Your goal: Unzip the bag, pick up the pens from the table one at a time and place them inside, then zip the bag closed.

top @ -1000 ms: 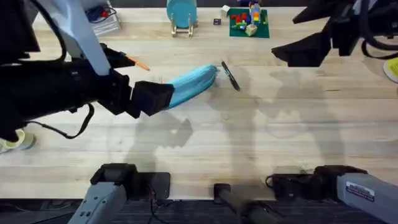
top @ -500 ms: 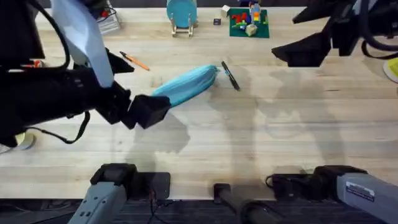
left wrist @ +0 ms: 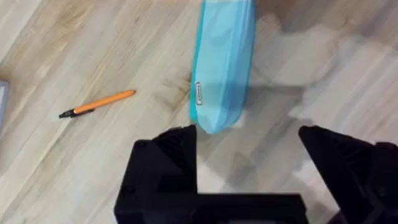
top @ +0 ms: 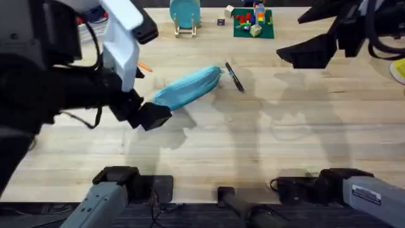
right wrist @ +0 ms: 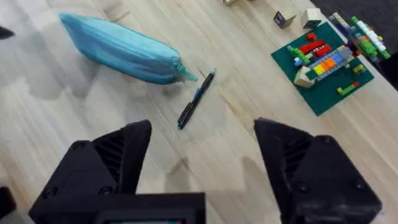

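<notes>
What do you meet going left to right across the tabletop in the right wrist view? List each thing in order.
The bag → the black pen → the green plate of toy bricks.

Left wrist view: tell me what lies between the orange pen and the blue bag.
Nothing lies there. In the left wrist view the stretch between the orange pen and the bag is bare table, showing wood grain and a faint dark smudge.

Pale plank tabletop (top: 266, 145); soft shadows; dark floor edge.
</notes>
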